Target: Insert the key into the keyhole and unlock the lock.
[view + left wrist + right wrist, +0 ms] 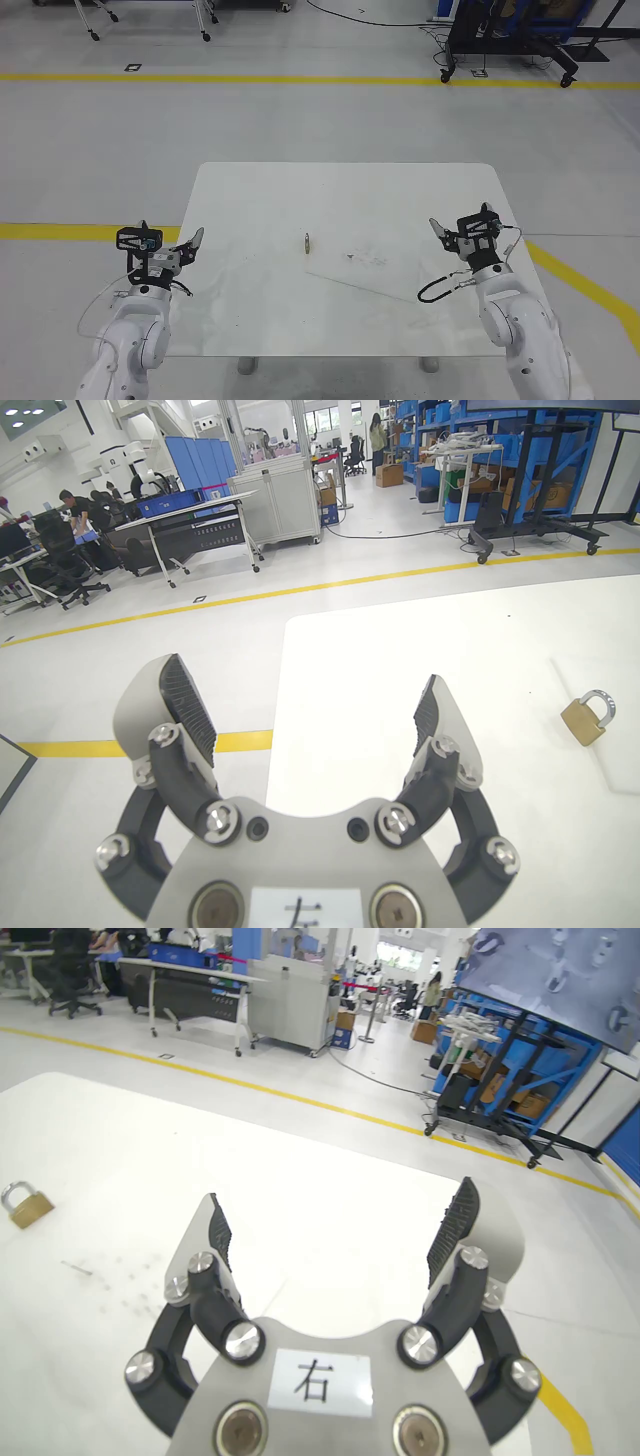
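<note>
A small brass padlock (307, 243) with a silver shackle lies near the middle of the white table (260, 320). It also appears in the left wrist view (585, 717) and the right wrist view (27, 1205). A thin metal key (77, 1268) lies flat a little to the right of the padlock, seen small from above (351, 257). My left gripper (170, 236) (304, 672) hovers open at the table's left edge, holding nothing. My right gripper (462, 220) (340, 1190) is open over the table's right side, also holding nothing. Both are far from the padlock and key.
A thin clear sheet (600, 760) lies under the padlock, its front edge (360, 284) running across the table. Faint smudges (372, 259) mark the surface near the key. A black cable (440, 290) loops beside the right arm. Floor surrounds the table.
</note>
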{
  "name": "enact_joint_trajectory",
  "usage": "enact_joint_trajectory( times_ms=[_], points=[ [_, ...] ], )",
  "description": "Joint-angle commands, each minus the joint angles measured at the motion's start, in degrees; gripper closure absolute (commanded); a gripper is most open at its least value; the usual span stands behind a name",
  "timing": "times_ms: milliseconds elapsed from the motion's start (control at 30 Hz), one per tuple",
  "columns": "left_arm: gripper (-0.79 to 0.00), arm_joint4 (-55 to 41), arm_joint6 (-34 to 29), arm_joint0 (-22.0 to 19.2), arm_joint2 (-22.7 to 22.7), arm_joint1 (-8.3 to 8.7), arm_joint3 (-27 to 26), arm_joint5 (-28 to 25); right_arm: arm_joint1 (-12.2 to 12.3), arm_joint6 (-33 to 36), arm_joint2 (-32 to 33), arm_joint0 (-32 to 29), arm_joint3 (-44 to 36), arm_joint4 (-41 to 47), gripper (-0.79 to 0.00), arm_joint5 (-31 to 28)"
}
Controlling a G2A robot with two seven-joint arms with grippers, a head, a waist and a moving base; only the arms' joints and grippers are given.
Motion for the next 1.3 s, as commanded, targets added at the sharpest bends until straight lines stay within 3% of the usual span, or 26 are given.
enact_joint_trajectory(
  times_ms=[0,300,467,733,900,967,1000,1033,1267],
  points=[
    [-0.785,0.0,0.0,0.0,0.0,0.00,0.0,0.0,-0.1,2.9,-2.4,2.8,1.2,-0.6,-0.785,-2.0],
    [-0.785,0.0,0.0,0.0,0.0,0.00,0.0,0.0,-1.0,9.6,-12.2,10.9,5.7,-3.2,-0.785,-8.8],
    [-0.785,0.0,0.0,0.0,0.0,0.00,0.0,0.0,-1.7,12.9,-18.3,15.8,9.3,-4.0,-0.785,-15.7],
    [-0.785,0.0,0.0,0.0,0.0,0.00,0.0,0.0,-1.9,14.3,-22.3,21.8,15.1,-1.1,-0.785,-30.6],
    [-0.785,0.0,0.0,0.0,0.0,0.00,0.0,0.0,-1.7,14.9,-23.0,23.6,18.0,-0.2,-0.782,-35.2],
    [-0.785,0.0,0.0,0.0,0.0,0.00,0.0,0.0,-1.7,14.9,-23.2,24.3,19.4,0.4,-0.619,-37.0],
    [-0.785,0.0,0.0,0.0,0.0,0.00,0.0,0.0,-1.7,15.2,-23.5,24.7,20.1,0.2,-0.474,-37.5],
    [-0.785,0.0,0.0,0.0,0.0,0.00,0.0,0.0,-1.7,15.5,-23.9,25.1,20.7,-0.2,-0.388,-38.0],
    [-0.785,0.0,0.0,0.0,0.0,0.00,0.0,0.0,-2.0,16.1,-27.2,27.2,22.5,-4.5,-0.212,-37.8]
  ],
)
